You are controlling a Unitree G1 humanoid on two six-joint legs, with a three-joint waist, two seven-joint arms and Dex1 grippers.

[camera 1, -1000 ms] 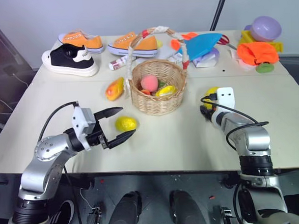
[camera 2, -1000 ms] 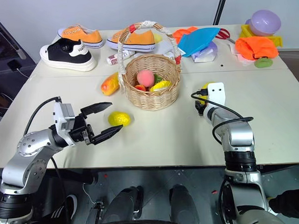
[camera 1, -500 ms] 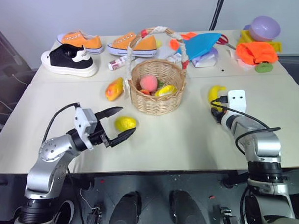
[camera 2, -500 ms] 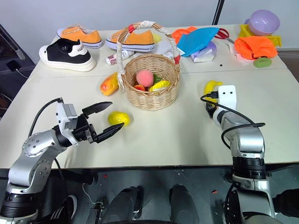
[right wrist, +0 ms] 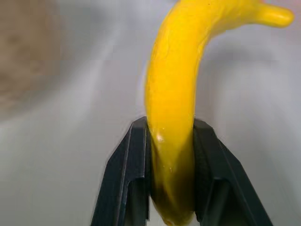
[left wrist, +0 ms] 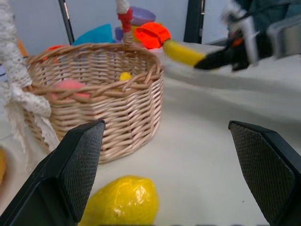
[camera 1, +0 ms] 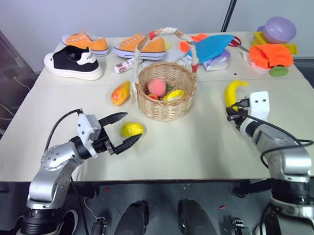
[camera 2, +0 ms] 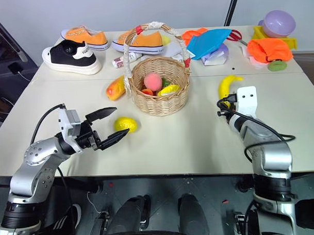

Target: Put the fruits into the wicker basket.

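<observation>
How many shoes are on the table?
3. A black-and-white shoe sits at the far left of the table. An orange one is just behind it, and another orange one lies behind the basket, partly hidden by its handle.

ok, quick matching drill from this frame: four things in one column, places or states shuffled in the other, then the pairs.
Things:
1. banana
2. lemon
3. peach
4. mango

Places or states:
A. inside the wicker basket
B. on the table, left of the basket, beside its wall
C. clamped in the right tool
D. on the table, in front of the open left tool

Pairs: 1-C, 2-D, 3-A, 4-B
</observation>
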